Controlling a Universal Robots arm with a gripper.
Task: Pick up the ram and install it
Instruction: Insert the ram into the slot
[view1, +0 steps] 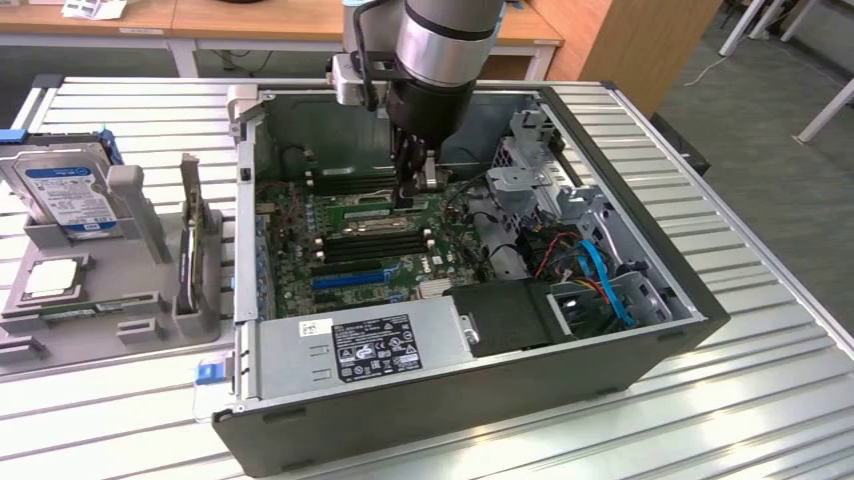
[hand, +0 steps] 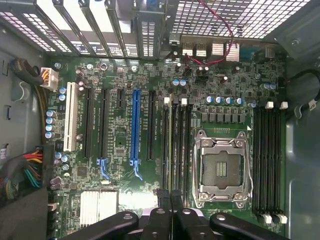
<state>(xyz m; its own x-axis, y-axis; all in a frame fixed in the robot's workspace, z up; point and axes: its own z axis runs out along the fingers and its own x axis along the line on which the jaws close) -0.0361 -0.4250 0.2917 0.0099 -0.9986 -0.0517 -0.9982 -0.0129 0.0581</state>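
Observation:
The ram (view1: 194, 235), a thin narrow stick, is in my gripper, inside the open computer case. My gripper (view1: 418, 190) hangs inside the open case (view1: 667, 330), holding the ram above the motherboard near the processor socket (hand: 220, 167). In the wrist view my gripper (hand: 167, 197) is shut, its black fingers pressed together with the thin ram held between them. It points along the black memory slots (hand: 175, 145). The pale greenish strip ahead of the fingertips is the ram.
The grey holder outside the case carries a hard drive (view1: 67, 195) with a blue label and a square silver processor (view1: 51, 278). Inside the case, the power supply (view1: 374, 345) sits at the near side and drive cages with blue cables (view1: 601, 275) at the exterior view's right.

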